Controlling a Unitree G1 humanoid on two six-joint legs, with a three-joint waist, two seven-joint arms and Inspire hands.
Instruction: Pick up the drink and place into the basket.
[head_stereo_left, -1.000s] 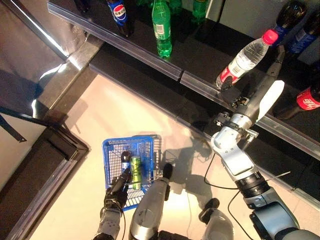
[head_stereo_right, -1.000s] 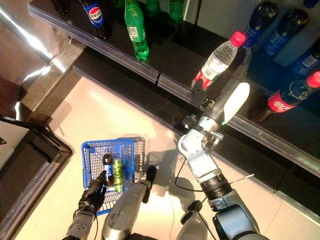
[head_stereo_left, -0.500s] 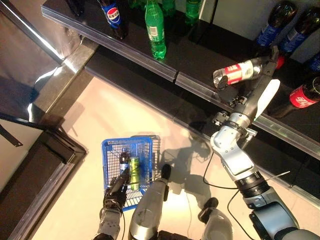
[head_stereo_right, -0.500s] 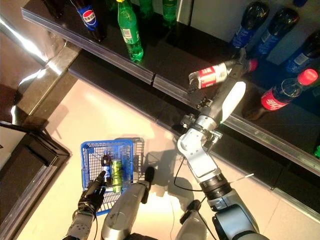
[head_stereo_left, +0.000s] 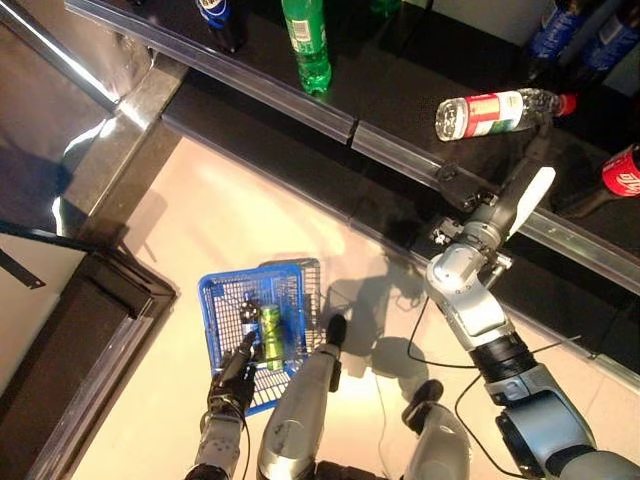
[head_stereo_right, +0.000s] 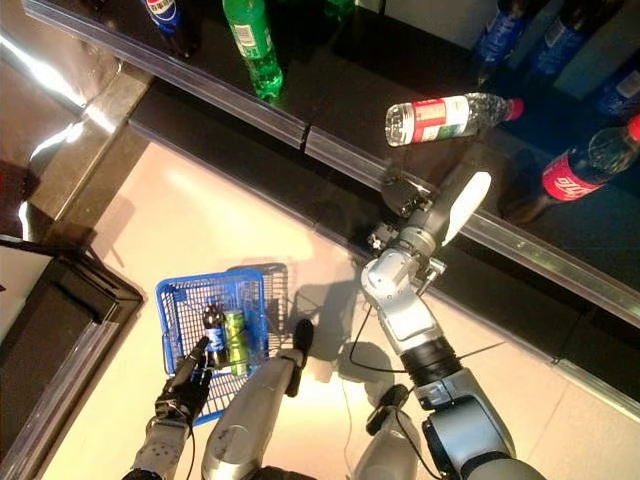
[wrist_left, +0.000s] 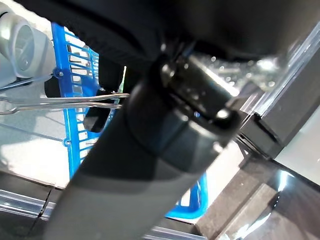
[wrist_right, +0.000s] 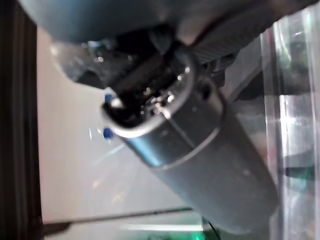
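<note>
A clear water bottle (head_stereo_left: 495, 108) with a red label and red cap lies sideways over the dark shelf (head_stereo_left: 400, 90), its cap pointing right. My right hand (head_stereo_left: 527, 195), with its white thumb cover, reaches up to the shelf just below the bottle's neck; its dark fingers merge with the shelf, so I cannot tell whether they hold the bottle. My left hand (head_stereo_left: 235, 378) grips the wire handle (wrist_left: 65, 102) of the blue basket (head_stereo_left: 215, 300) over the pale floor. Inside the basket lie a dark cola bottle (head_stereo_left: 250, 320) and a green can (head_stereo_left: 270, 335).
On the shelf stand a green bottle (head_stereo_left: 305, 45), a red-labelled cola bottle (head_stereo_left: 620, 178) and dark blue-labelled bottles (head_stereo_left: 560, 20). A metal rail (head_stereo_left: 350, 135) runs along the shelf's front edge. A dark low platform (head_stereo_left: 90, 330) borders the floor on the left.
The water bottle has gone from standing on the shelf to lying sideways, higher in the view. The right hand has moved slightly lower. The basket and left hand stay put.
</note>
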